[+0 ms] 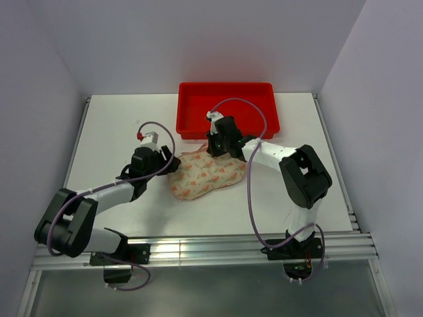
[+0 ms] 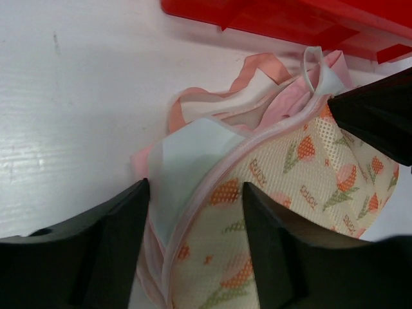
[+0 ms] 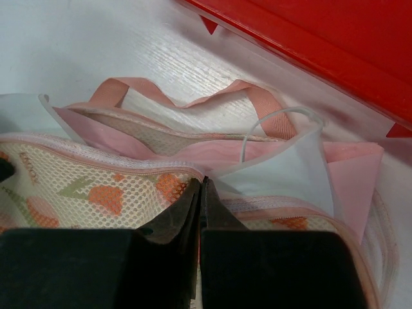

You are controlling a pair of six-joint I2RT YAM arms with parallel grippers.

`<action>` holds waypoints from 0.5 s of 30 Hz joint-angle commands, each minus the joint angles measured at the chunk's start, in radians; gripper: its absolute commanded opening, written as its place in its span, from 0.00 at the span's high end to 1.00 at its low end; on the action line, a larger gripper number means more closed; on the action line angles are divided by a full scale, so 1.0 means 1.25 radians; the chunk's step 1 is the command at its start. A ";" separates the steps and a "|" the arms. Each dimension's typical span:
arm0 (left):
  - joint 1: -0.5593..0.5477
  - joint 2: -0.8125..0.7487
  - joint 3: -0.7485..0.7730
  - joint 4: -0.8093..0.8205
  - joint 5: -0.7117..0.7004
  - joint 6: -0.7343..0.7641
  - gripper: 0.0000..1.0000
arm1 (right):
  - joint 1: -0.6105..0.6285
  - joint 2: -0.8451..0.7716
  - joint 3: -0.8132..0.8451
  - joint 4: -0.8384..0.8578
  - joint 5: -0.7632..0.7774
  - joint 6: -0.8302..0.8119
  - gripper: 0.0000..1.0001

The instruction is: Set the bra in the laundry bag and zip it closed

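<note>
Straddling laundry bag [image 2: 302, 193] zip edge with left claw [image 2: 196, 187] spread; showing right claw [image 3: 201, 183] pressed together at rim, bra strap [image 3: 261, 103] out on desk [image 1: 112, 125].

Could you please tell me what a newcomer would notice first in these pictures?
The bright red tray at the far edge of the table stands out first. Just in front lies the cream printed bag, the pink bra spilling from its open edge. The right gripper is shut at its zip edge; the left gripper stands open over its other end.
</note>
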 commanded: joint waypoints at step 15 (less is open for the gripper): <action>0.014 0.139 -0.017 0.190 0.024 -0.093 0.94 | 0.036 -0.175 -0.081 0.015 0.091 0.193 0.22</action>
